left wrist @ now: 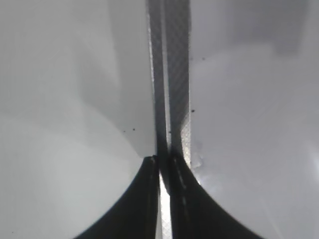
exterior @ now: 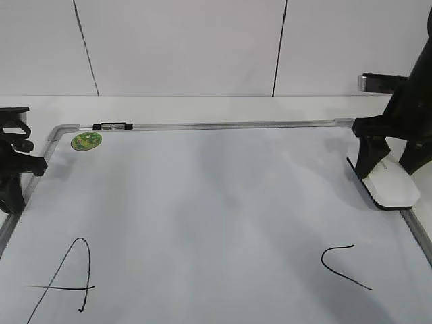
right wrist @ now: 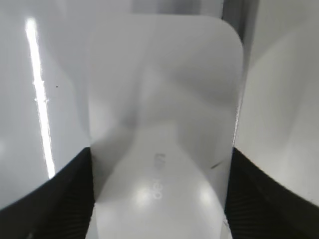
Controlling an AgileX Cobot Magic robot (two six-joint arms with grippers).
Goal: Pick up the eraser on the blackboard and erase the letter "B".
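My right pincer (exterior: 383, 177) stood over the eraser (exterior: 391, 185), which lay at the far right of the blackboard (exterior: 202, 202), just inside its right frame rail. In my wrist view each dark finger (right wrist: 60, 199) sat against a long side of the white block, so I judged the pincer clamped on it, or very nearly so; whether it was already squeezing I could not tell for certain. To do this step well, I reckoned the grip should be square across the middle and firm before lifting, so the felt stays flat. I saw no letter "B", only an "A" (exterior: 64, 283) near left and a curved stroke (exterior: 343, 264) near right. My left pincer (left wrist: 162, 172) rested together at the left frame rail.
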